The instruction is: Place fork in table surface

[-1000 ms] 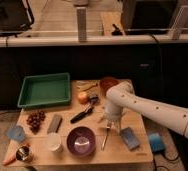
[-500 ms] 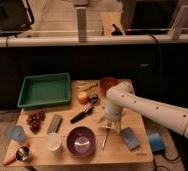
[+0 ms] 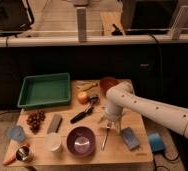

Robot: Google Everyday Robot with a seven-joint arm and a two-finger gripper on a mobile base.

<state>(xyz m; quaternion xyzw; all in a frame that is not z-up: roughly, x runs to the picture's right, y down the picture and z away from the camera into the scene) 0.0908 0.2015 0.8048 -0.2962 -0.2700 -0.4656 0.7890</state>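
Apparently the placing step: the fork is low at the table surface (image 3: 118,156).
Over this wooden top the white arm (image 3: 147,107) brings the gripper (image 3: 109,124) between purple bowl (image 3: 80,141) and blue sponge (image 3: 130,137). The fork (image 3: 105,139) slants below it, touching or nearly touching the wood. The gripper is open and does not grasp it. The next move is probably a straight lift.

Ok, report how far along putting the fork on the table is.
Done: the fork is low over the table surface, between the purple bowl and the blue sponge, well away from the green tray. In hand: the gripper is right at the fork's upper end; it is open and not holding the fork. Left: lift the arm away.
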